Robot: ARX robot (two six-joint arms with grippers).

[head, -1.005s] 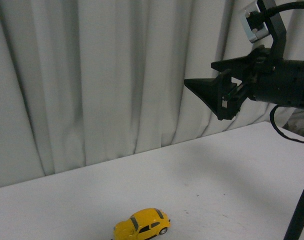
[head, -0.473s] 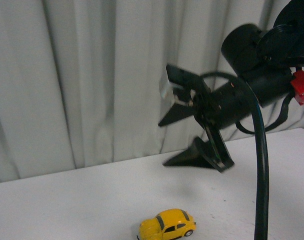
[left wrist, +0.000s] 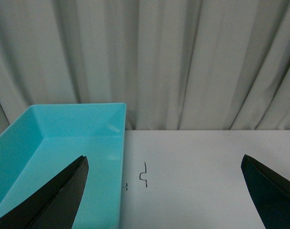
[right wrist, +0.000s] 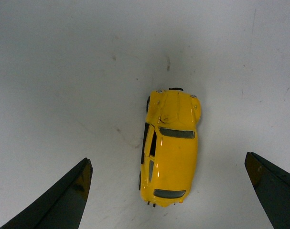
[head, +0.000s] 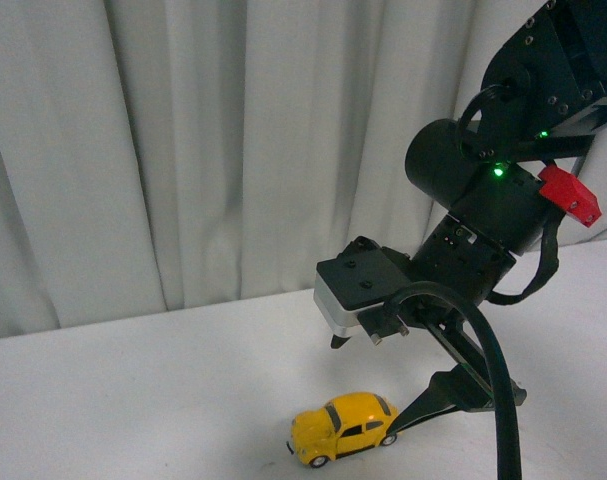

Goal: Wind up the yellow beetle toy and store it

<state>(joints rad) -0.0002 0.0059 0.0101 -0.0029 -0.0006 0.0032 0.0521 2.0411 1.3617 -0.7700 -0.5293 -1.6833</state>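
Note:
The yellow beetle toy (head: 343, 428) stands on its wheels on the white table (head: 163, 390), near the front edge of the front view. My right gripper (head: 363, 388) points down over it, open, with one finger tip behind the car and the other beside its rear. In the right wrist view the beetle (right wrist: 171, 152) lies lengthwise between the two spread dark fingers (right wrist: 63, 200), which do not touch it. My left gripper (left wrist: 164, 162) is open and holds nothing. It hovers over the table beside the turquoise bin (left wrist: 63, 138).
A pale curtain (head: 183, 150) hangs along the table's far edge. The right arm's black cable (head: 498, 380) loops down in front of the gripper. Small black marks (left wrist: 145, 174) sit on the table next to the bin's wall. The bin's inside shows nothing in it.
My right arm has swung from high and level down to a downward pose over the beetle, fingers now straddling it. The front view itself has shifted slightly.

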